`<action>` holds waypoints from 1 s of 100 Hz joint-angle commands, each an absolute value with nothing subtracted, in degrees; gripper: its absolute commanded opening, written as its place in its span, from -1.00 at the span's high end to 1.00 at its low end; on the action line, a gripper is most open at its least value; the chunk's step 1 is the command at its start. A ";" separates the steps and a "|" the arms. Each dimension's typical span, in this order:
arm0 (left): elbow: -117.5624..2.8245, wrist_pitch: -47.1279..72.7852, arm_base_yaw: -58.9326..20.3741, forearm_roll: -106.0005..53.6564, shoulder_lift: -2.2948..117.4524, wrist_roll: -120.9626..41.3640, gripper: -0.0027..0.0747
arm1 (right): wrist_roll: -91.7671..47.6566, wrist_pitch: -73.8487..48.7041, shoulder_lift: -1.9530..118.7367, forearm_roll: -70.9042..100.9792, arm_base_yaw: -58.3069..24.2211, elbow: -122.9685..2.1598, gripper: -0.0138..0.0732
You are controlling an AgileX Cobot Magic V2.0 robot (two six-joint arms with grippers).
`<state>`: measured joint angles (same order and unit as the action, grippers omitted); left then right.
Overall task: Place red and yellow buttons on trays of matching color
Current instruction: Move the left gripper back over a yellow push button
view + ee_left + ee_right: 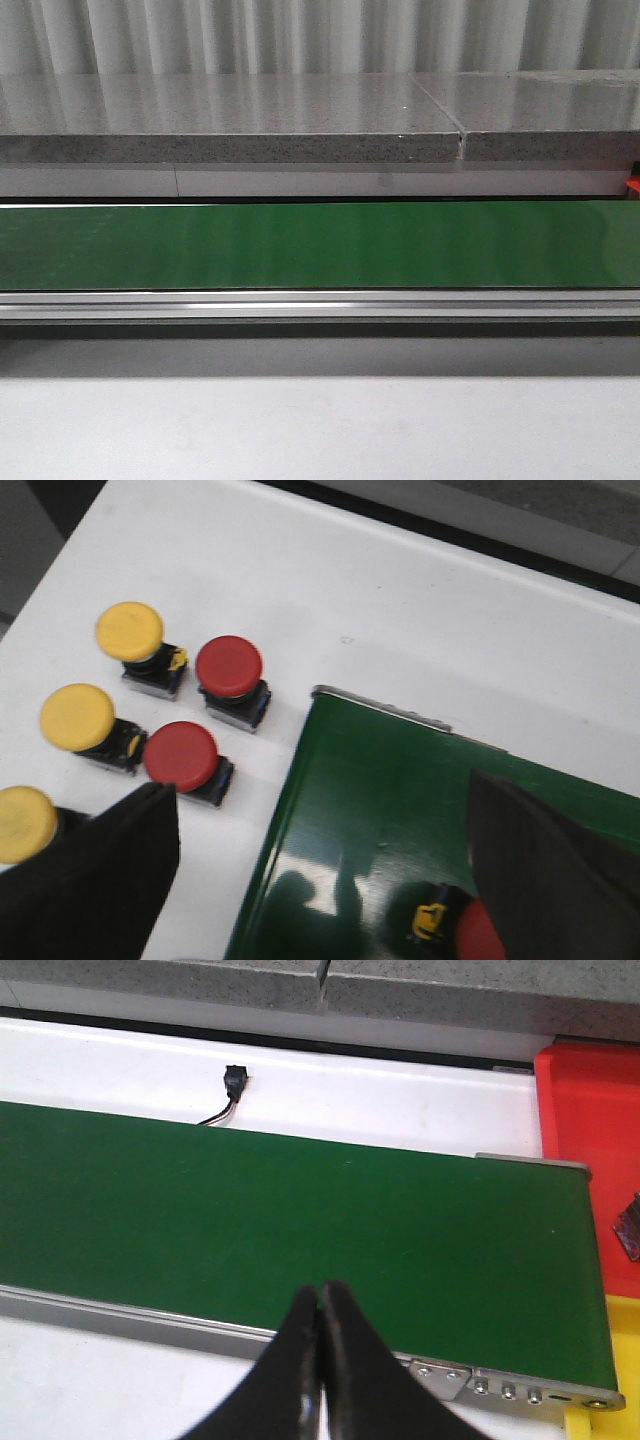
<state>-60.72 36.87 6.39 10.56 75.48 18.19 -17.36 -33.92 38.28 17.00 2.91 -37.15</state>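
Observation:
In the left wrist view, three yellow buttons (130,630) (77,717) (25,823) and two red buttons (229,666) (180,755) stand on the white table beside the end of the green belt (400,780). Another red button (478,935) lies on the belt, partly hidden by one finger. My left gripper (320,800) hangs open over the belt's end, holding nothing. My right gripper (322,1300) is shut and empty over the belt's near rail. The red tray (590,1150) and a corner of the yellow tray (612,1360) sit past the belt's right end. Neither gripper shows in the front view.
The green belt (320,245) runs across the front view, with a metal rail (320,303) in front and a grey stone slab (230,120) behind. A small black connector with wires (235,1080) lies on the white surface behind the belt.

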 commanded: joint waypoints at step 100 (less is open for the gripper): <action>-52.69 22.37 26.61 8.96 86.93 22.15 -0.52 | -17.96 -30.60 37.91 17.87 2.78 -38.57 0.84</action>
